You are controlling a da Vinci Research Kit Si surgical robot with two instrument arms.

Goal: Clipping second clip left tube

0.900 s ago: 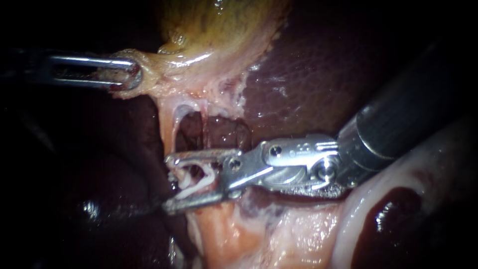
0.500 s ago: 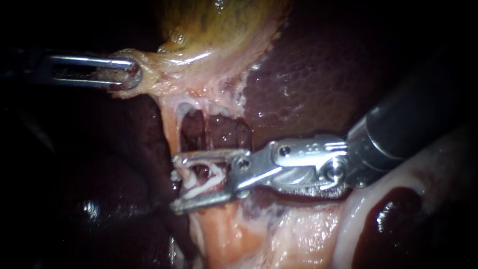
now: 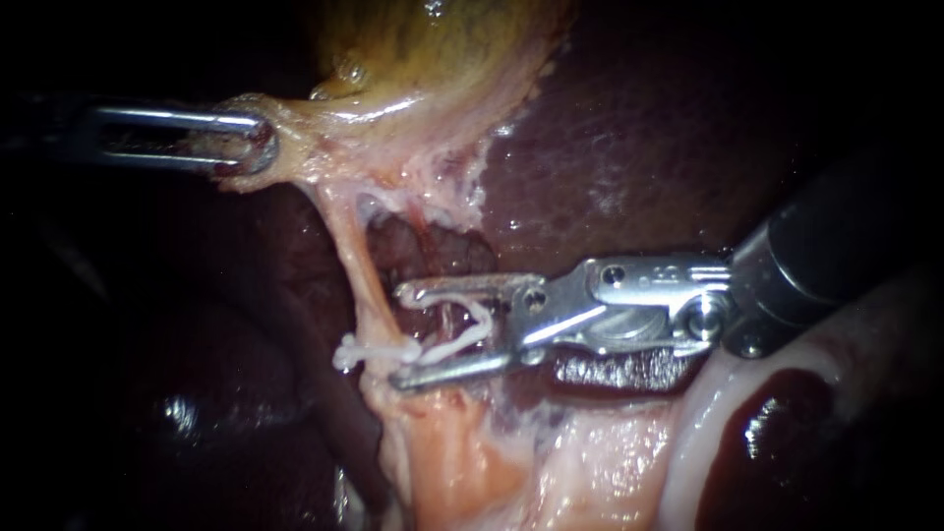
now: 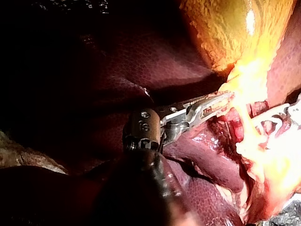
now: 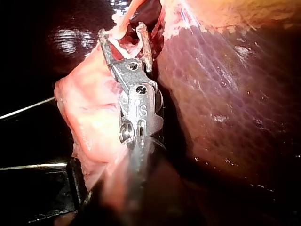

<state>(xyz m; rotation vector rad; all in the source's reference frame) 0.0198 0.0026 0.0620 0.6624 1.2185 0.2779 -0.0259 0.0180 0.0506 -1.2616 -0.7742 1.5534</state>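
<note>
Looks only partly done, tbh: a white clip (image 3: 379, 349) is seen lying across the left tube (image 3: 356, 270), low down near where it meets the pale tissue. A second, open clip is held between the spread jaws of the right instrument (image 3: 405, 336). Whether the one on the tube is latched can't be told, and two clips can be made out. The gallbladder (image 3: 423, 49) fringe is clamped in the left instrument (image 3: 258, 144). Getting the open clip around the left tube and closing it is still left.
</note>
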